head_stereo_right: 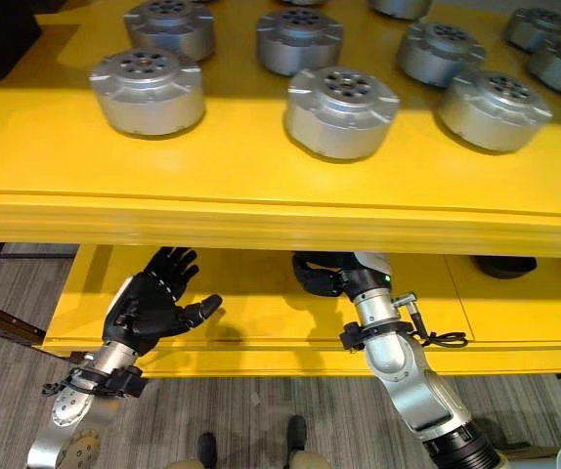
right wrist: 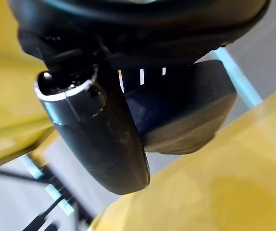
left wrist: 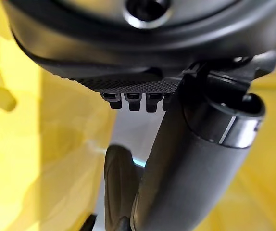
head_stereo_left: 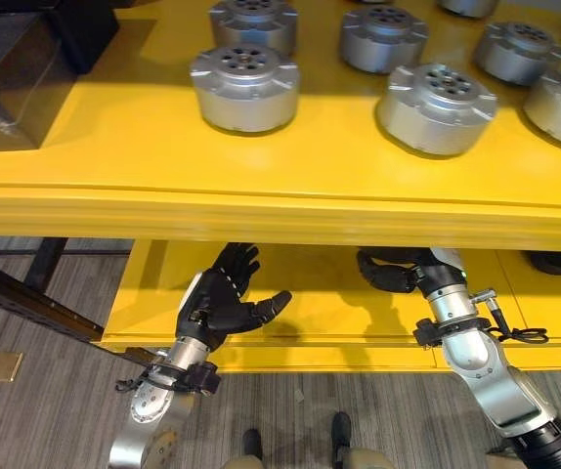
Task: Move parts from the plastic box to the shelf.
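Observation:
Several silver round parts, among them one and another, stand on the top yellow shelf. My left hand hovers in front of the lower yellow shelf, fingers spread open and empty. My right hand reaches in under the top shelf, over the lower one. In the right wrist view its thumb and fingers curl round a dark part. The top shelf's front edge partly hides that hand from the head views.
A dark round part lies on the lower shelf at the far right. A black box stands on the top shelf's left end. A dark metal rail slants across the floor at left.

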You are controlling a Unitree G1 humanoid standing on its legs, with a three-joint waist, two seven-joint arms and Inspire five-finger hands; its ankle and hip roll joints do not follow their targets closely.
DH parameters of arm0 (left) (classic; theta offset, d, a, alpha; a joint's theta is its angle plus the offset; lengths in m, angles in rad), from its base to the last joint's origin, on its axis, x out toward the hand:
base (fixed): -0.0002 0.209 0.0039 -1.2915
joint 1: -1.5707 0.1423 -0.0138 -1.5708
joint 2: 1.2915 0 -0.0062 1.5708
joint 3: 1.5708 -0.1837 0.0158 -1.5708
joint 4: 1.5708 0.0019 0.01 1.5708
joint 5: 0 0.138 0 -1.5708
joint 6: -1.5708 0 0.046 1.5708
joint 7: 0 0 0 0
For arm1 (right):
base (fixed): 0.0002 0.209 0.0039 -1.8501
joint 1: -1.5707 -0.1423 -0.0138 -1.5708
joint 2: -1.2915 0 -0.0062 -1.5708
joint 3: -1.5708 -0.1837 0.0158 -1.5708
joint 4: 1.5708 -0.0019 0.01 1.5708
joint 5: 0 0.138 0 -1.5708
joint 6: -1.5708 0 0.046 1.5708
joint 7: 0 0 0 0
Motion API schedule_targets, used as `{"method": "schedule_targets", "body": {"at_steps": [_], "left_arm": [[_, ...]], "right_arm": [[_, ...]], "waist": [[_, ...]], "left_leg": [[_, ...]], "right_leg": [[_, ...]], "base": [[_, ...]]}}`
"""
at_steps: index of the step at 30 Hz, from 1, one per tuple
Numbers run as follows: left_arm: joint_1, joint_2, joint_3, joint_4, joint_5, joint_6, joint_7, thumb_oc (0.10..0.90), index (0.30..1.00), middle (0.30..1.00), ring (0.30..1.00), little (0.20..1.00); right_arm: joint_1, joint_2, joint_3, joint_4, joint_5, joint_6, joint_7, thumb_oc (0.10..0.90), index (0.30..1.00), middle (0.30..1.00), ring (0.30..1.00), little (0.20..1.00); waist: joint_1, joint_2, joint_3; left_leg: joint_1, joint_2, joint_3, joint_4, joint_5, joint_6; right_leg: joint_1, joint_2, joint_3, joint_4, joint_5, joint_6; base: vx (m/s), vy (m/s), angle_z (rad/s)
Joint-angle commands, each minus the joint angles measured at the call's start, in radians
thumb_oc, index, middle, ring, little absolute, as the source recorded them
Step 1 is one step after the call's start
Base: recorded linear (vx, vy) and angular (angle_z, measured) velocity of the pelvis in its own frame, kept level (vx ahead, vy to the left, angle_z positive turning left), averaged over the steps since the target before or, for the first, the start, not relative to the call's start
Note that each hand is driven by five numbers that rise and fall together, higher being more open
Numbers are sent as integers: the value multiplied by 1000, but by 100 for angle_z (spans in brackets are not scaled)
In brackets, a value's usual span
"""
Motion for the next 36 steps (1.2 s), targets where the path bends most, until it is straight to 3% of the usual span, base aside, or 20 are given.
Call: {"method": "schedule_targets", "body": {"at_steps": [1,6,9,10,11,13,14,15,19,22,25,36], "left_arm": [[-72,-19,-1,-79,-52,-66,-46,900,1000,1000,1000,1000],[-101,-19,-40,-67,-73,-25,-52,900,1000,1000,1000,1000],[-69,-19,-21,-78,-26,-5,17,900,1000,1000,1000,1000],[-54,-16,-16,-82,-16,0,28,900,1000,1000,1000,1000],[-49,-9,-27,-82,-3,4,38,900,1000,1000,1000,1000],[-60,7,-57,-74,-8,8,11,900,1000,1000,1000,1000],[-62,9,-61,-71,-12,5,12,900,1000,1000,1000,1000],[-63,18,-61,-62,-24,-8,-2,900,1000,1000,1000,1000],[-101,18,-51,-36,-33,12,-69,900,1000,1000,1000,1000],[-100,7,-45,-45,-32,20,-123,900,1000,1000,1000,1000],[-106,1,-40,-47,-73,14,-109,900,1000,1000,1000,1000],[-115,-17,-43,-33,-85,48,-120,900,1000,1000,1000,1000]], "right_arm": [[-88,-30,-82,-85,-20,-66,-103,400,300,300,300,300],[-83,-19,-77,-65,-38,-49,-131,400,300,300,300,300],[-123,24,-52,-31,-21,-105,-91,400,300,300,300,300],[-124,34,-44,-27,-21,-121,-87,400,300,300,300,300],[-109,41,-43,-34,-25,-127,-90,400,300,300,300,300],[-71,32,-61,-41,-34,-116,-124,400,300,300,300,300],[-67,28,-65,-40,-35,-120,-125,400,300,300,300,300],[-45,16,-85,-25,-26,-150,-129,400,300,300,300,300],[-89,-11,-65,1,-4,-147,-131,400,300,300,300,300],[-103,-30,-56,-15,-5,-134,-99,400,300,300,300,300],[-135,-45,-31,-13,-15,-123,-58,400,300,300,300,300],[-169,-32,18,14,-50,-92,-31,400,300,300,300,300]], "waist": [[-6,13,-82],[-29,9,-63],[13,3,-32],[20,8,-28],[14,14,-24],[-3,27,-26],[-4,30,-30],[3,28,-25],[18,42,14],[15,67,10],[4,83,-4],[4,79,-47]], "left_leg": [[51,84,49,-7,-40,-28],[70,44,84,-7,-65,1],[105,42,192,10,-81,9],[101,50,190,18,-79,16],[84,56,147,28,-74,28],[28,71,50,63,-60,39],[15,74,39,67,-54,38],[-38,81,0,109,-50,25],[-160,128,-57,192,-18,-24],[-153,158,-66,115,60,-51],[-125,178,-48,48,111,-68],[-55,160,-16,38,69,-66]], "right_leg": [[48,-46,-11,1,-50,59],[13,-51,19,1,-25,75],[-8,-105,-187,49,20,111],[-16,-130,-181,99,8,109],[-28,-141,-106,185,-12,99],[-36,-122,27,315,-111,74],[-41,-117,37,322,-121,69],[-25,-103,50,325,-176,59],[-20,-70,18,354,-263,22],[-16,-56,-9,344,-271,2],[4,-54,-19,325,-267,-6],[41,-73,-31,263,-227,15]], "base": [[12,30,-23],[-58,46,-19],[-167,-157,-56],[-182,-263,-122],[-171,-279,-146],[-179,-280,-32],[-242,-349,133],[-278,-356,140],[-286,-252,78],[-145,-19,31],[-6,122,18],[21,52,-4]]}}
